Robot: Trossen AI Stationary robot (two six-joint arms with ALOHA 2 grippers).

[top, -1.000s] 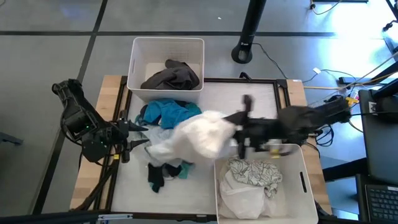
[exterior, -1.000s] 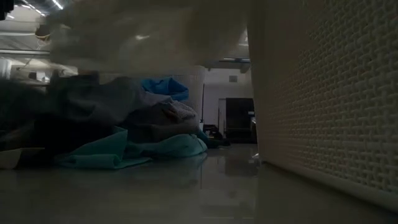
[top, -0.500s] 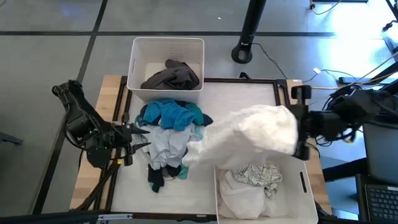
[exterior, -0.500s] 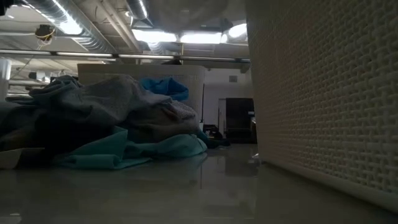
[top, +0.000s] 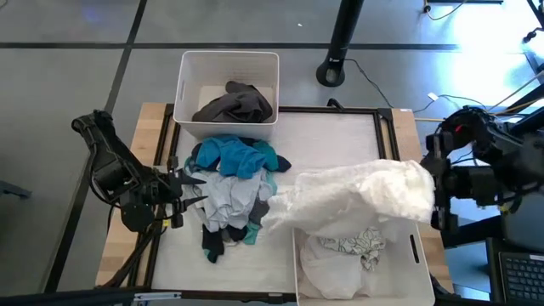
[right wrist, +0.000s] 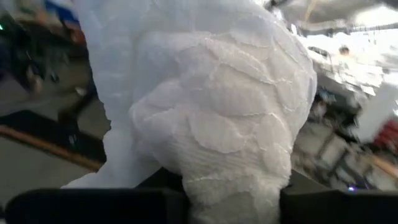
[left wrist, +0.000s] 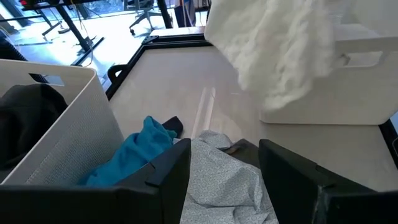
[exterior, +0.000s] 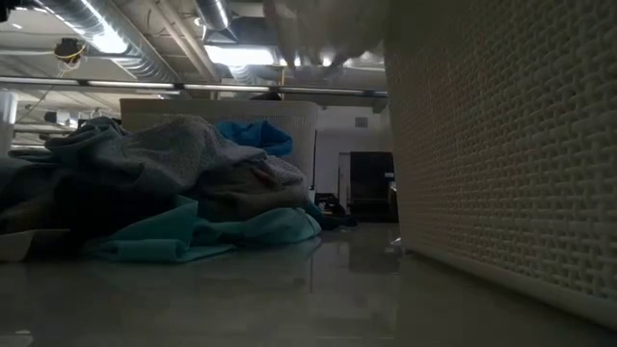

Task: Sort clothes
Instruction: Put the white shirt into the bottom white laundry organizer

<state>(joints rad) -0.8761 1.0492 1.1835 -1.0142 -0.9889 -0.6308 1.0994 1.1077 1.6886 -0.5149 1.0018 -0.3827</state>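
Holding the white garment (top: pixel 365 200) up over the near bin (top: pixel 414 252), with the right end effector (top: pixel 435 197) clenched on one end of it; likely carrying it there because that bin is already keeping a patterned cloth (top: pixel 357 244) and other pale fabric, so lights probably going together. Trailing the loose end of the garment back over the bin's edge toward the pile (top: pixel 231 183), not yet fully above the bin. Waiting just beside the pile with the left end effector (top: pixel 189 189) released, fingers standing apart, holding nothing; probably staying near for the next pick. Lying on the surface (top: pixel 331 136): teal pieces, a pale grey piece and small socks (top: pixel 212 242). Keeping a dark garment (top: pixel 234 104) in the far bin (top: pixel 226 87), so darks seemingly going there.

Showing the whole layout only from the high view. Showing the quilted texture of the garment (right wrist: pixel 205 106) only from the right wrist view, filling about the middle half. Showing the garment (left wrist: pixel 273 50) hanging above the bin's wall from the left wrist view, with clear air beneath. Showing mostly the pile (exterior: pixel 164 193) and the bin's woven side (exterior: pixel 501 145) from the low view, with only a blurred pale fringe at the top
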